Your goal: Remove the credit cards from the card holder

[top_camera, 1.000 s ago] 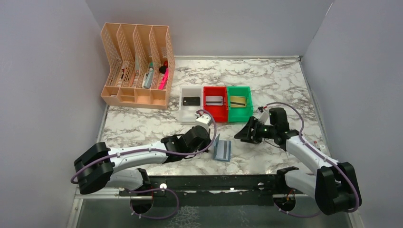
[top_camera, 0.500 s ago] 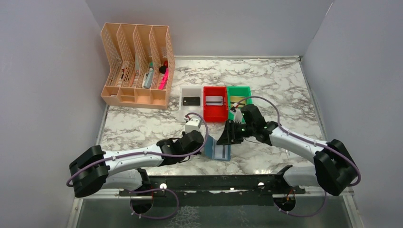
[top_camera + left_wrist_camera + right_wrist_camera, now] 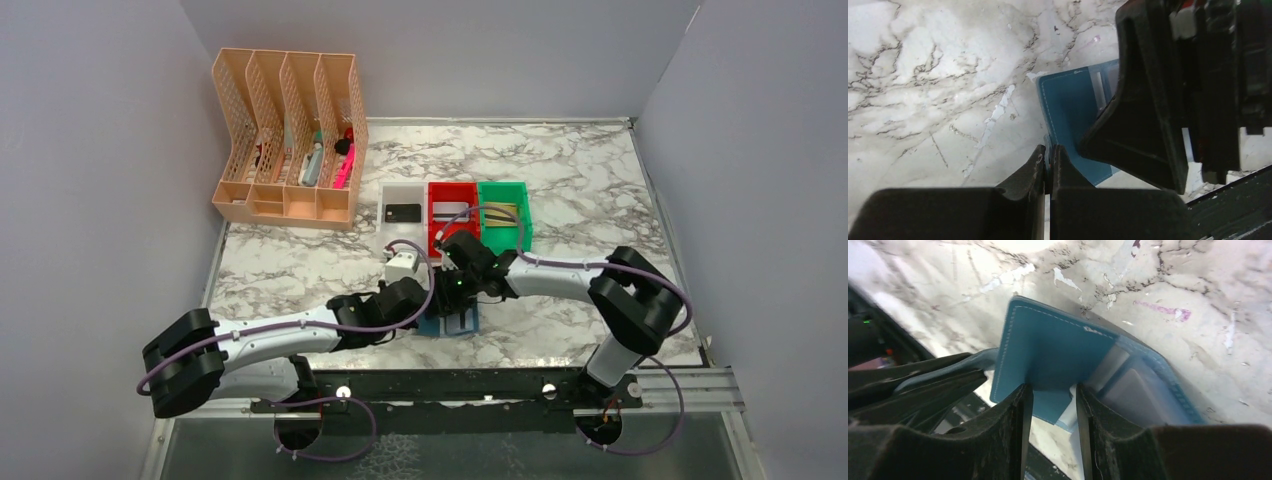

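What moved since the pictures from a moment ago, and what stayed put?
The right gripper swung left to the blue card holder, narrowing its jaws, which now sit open either side of one flap. The left gripper drew the holder slightly left. Unchanged: the left gripper stays pinched on the holder's edge; the cards in the bins and the file rack did not move.

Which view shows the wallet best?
The right wrist view: the wallet fills it, open, its blue flap and clear pockets plain between the fingers of the right claw. The left wrist view shows one blue corner; the right claw hides the rest. The top view shows only a small blue patch.
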Tool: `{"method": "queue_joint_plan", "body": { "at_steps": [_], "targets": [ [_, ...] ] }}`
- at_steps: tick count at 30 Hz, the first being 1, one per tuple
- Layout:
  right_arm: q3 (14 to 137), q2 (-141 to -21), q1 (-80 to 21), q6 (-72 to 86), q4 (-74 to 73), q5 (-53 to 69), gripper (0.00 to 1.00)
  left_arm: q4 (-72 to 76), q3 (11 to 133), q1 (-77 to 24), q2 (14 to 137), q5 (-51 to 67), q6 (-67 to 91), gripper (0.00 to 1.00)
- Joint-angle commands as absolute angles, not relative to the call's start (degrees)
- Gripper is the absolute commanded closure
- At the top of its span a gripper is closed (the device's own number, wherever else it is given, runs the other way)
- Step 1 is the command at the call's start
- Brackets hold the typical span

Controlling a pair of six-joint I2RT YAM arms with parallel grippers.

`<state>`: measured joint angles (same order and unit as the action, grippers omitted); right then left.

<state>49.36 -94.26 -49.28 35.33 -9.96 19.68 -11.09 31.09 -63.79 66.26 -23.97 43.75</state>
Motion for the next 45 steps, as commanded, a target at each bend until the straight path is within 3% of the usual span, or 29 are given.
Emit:
{"method": "queue_joint_plan", "body": {
  "at_steps": [1, 5, 9, 12, 18, 26, 34, 45],
  "targets": [
    [50.48, -97.79, -52.34, 35.58, -14.29, 8.23, 0.58, -16.44, 31.27, -63.71, 63.58, -26.83, 46.41, 0.90],
    [47.56, -97.73, -52.38, 37.59, -10.74, 8.66, 0.58, -19.31, 31.27, -63.67, 60.54, -28.26, 47.45, 0.64],
    [45.97, -96.75, -52.38, 38.55, -9.01, 8.79, 0.58, -19.80, 32.36, -63.70, 58.14, -28.06, 46.96, 0.51],
    [45.90, -96.26, -52.38, 38.80, -8.62, 8.90, 0.58, -18.66, 33.97, -63.72, 57.21, -26.76, 45.43, 0.49],
    [44.31, -94.80, -52.38, 41.21, -5.97, 8.95, 0.57, -10.76, 34.73, -63.76, 56.87, -19.96, 41.81, 0.51],
    [39.82, -92.18, -52.36, 46.08, -0.20, 8.49, 0.57, -6.93, 32.34, -63.72, 60.92, -21.14, 49.69, 0.74],
    [38.99, -91.58, -52.38, 47.94, 0.96, 8.47, 0.59, -10.17, 32.33, -63.10, 67.80, -22.93, 54.15, 0.86],
    [41.36, -89.84, -52.31, 46.25, -0.50, 10.37, 0.58, -10.20, 31.61, -62.81, 74.56, -23.31, 55.38, 0.90]
  ]
}}
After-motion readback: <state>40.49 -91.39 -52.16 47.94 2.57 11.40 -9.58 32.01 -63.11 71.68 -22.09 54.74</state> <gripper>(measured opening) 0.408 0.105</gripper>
